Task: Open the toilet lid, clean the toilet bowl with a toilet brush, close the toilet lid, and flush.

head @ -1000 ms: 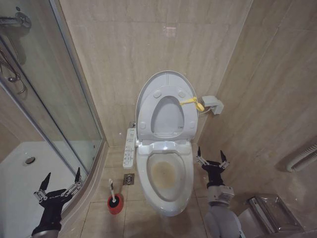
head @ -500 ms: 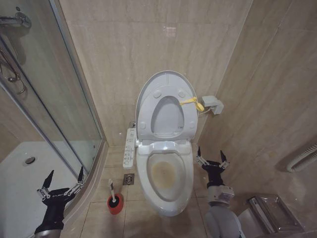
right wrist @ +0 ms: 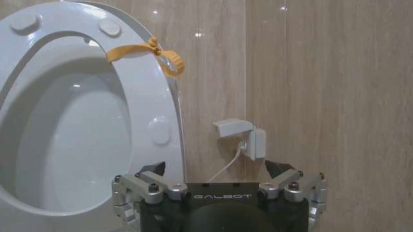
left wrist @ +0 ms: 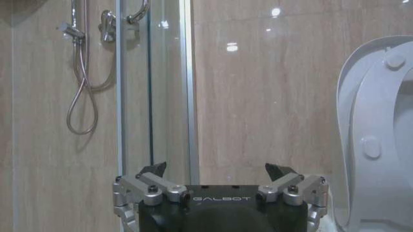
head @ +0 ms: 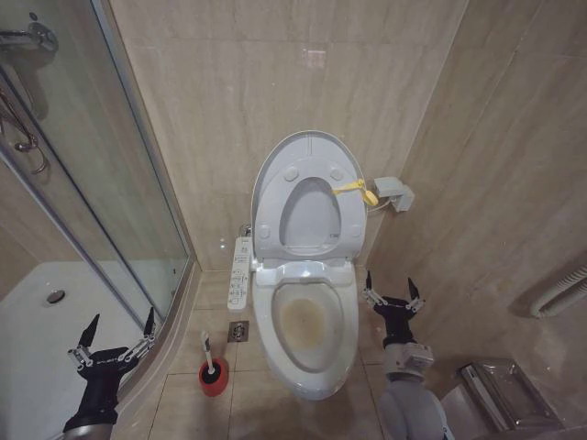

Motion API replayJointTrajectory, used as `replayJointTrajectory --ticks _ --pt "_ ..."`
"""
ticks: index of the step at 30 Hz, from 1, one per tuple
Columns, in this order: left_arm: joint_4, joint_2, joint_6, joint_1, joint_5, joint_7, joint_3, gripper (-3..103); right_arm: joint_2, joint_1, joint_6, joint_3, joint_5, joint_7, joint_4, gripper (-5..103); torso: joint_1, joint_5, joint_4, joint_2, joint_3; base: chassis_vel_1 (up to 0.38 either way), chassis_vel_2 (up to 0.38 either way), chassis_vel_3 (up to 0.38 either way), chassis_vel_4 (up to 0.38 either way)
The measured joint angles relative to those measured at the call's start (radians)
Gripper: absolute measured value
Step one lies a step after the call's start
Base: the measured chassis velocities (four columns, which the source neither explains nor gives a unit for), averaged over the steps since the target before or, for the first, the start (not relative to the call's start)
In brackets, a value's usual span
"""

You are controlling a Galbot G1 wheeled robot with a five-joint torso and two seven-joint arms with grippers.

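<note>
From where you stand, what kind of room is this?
A small tiled bathroom: a toilet bowl with its toilet lid raised, a glass shower enclosure beside it, and a toilet brush on the floor.

**Non-task items in view**

Glass shower door (head: 110, 165) left, white shower tray (head: 37, 321) behind it, hose (left wrist: 81, 87) on wall. Red holder cup (head: 214, 380) on floor tiles. Wall socket box (head: 394, 193), yellow strap (head: 356, 190), side control panel (head: 240, 273).

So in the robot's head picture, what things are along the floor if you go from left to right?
Left gripper → toilet brush in its red holder → toilet bowl → right gripper.
</note>
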State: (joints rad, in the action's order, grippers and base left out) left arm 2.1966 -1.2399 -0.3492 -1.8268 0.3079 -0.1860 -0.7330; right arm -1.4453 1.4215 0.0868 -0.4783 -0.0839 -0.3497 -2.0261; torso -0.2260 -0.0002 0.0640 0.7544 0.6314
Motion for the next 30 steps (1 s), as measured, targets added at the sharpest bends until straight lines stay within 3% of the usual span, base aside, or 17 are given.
replayJointTrajectory --ticks 30 --pt "0.000 0.000 0.000 0.000 0.000 0.001 0.000 100 0.000 0.000 0.000 0.000 0.000 0.000 0.000 100 0.000 0.0000 0.0000 0.000 0.000 0.000 0.000 0.000 0.000"
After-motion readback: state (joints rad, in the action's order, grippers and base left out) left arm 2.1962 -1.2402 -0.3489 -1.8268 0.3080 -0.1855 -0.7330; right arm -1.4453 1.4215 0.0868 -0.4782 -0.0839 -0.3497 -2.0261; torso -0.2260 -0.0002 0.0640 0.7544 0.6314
